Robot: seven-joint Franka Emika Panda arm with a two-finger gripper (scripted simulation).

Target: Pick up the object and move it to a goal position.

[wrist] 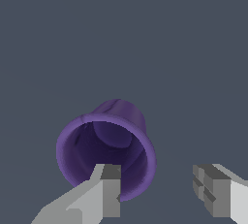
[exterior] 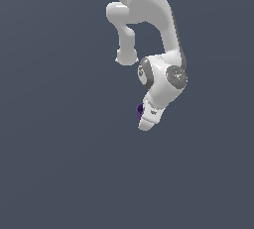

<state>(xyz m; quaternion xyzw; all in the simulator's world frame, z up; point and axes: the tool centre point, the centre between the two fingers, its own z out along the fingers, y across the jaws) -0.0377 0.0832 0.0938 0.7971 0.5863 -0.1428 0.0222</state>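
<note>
The object is a dark purple cup-like stub, and in the wrist view its open mouth faces the camera. In the exterior view only a small purple bit shows beside the white hand. My gripper is open, with its fingers wide apart. One finger overlaps the edge of the object's rim. The other finger stands well off to the side, apart from the object. In the exterior view the gripper points down, low over the grey ground. Whether any finger touches the object cannot be told.
The white-and-grey arm reaches down from the upper part of the exterior view. A flat, plain grey surface lies all around. No other object and no goal marker shows.
</note>
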